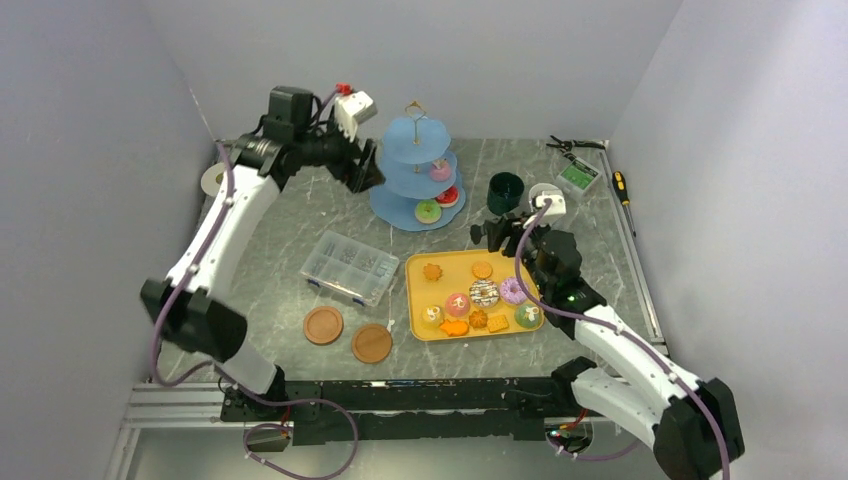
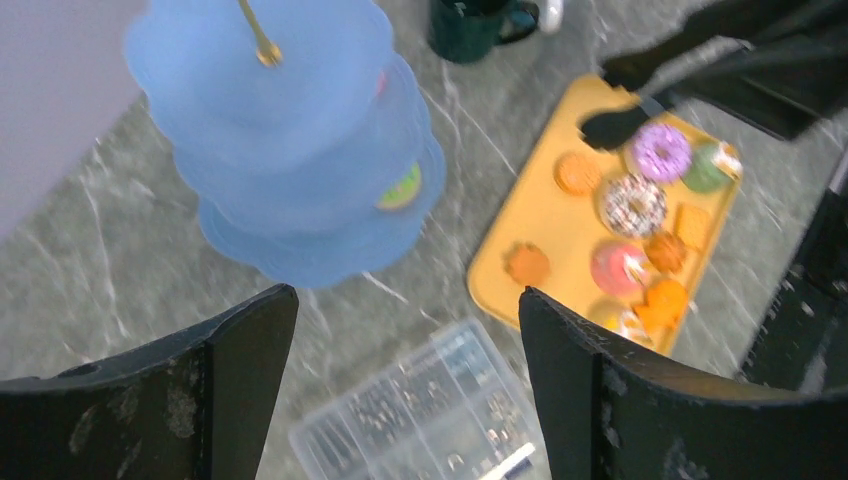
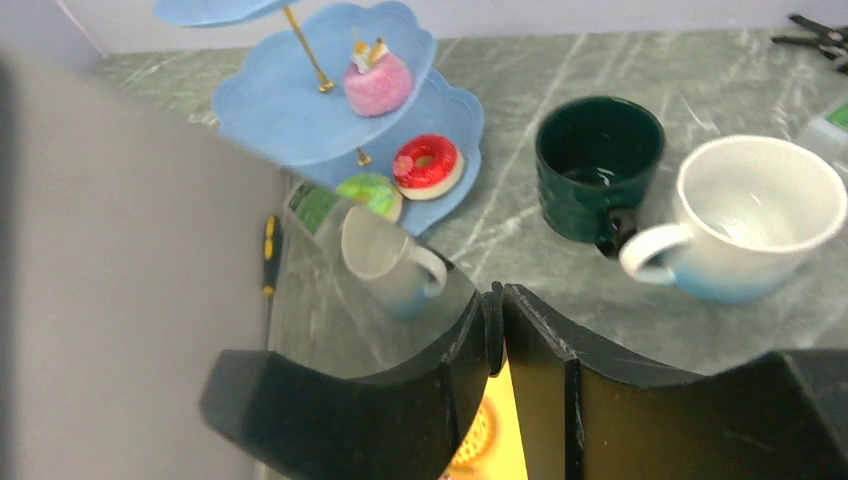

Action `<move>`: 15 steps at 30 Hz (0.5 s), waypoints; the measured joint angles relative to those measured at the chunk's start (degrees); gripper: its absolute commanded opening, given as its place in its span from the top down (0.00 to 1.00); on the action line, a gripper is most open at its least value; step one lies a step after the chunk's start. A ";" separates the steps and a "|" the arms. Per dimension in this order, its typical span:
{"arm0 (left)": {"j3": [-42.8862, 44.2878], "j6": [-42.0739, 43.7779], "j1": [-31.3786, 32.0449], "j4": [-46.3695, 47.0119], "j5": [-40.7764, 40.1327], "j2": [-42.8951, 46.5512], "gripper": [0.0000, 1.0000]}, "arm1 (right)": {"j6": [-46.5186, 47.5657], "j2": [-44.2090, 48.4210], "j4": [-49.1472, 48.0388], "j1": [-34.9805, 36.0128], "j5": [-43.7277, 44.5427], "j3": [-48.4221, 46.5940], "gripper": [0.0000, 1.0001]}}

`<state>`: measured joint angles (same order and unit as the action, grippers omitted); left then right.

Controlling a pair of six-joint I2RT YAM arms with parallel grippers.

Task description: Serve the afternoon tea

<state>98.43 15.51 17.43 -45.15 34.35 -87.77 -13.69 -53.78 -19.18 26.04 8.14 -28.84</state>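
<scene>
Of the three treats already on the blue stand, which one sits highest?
The pink cake, alone on the middle tier of the light-blue stand. The red doughnut and the green doughnut both lie on the bottom tier below it.

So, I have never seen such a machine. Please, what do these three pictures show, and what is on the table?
These are two robot arms bolted at the near edge of the table. The wide picture is from a fixed camera above; the other two come from a camera on each wrist. The left gripper hangs open and empty near the blue three-tier stand, which carries three treats. The right gripper is partly open and empty near the yellow tray of doughnuts and biscuits. A dark-green mug, a white mug, a clear box and two brown coasters also stand there.
</scene>
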 measured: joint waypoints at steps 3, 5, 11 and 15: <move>5.92 -1.09 0.00 4.33 0.63 -7.61 0.14 | -0.59 3.93 4.94 -0.02 2.19 0.35 0.33; 9.25 -1.95 -0.02 7.28 0.98 -12.17 0.14 | -1.18 6.23 8.07 0.00 3.52 0.35 0.33; 17.00 -2.99 -0.04 15.61 4.07 -24.00 0.12 | -3.10 10.62 15.61 0.00 5.79 0.37 0.32; 18.08 -3.21 -0.50 22.32 7.82 -29.33 0.11 | -4.00 12.11 20.17 0.00 7.08 0.37 0.31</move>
<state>116.51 12.29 16.93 -22.83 42.17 -117.10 -17.69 -41.67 0.99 26.04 15.22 -28.47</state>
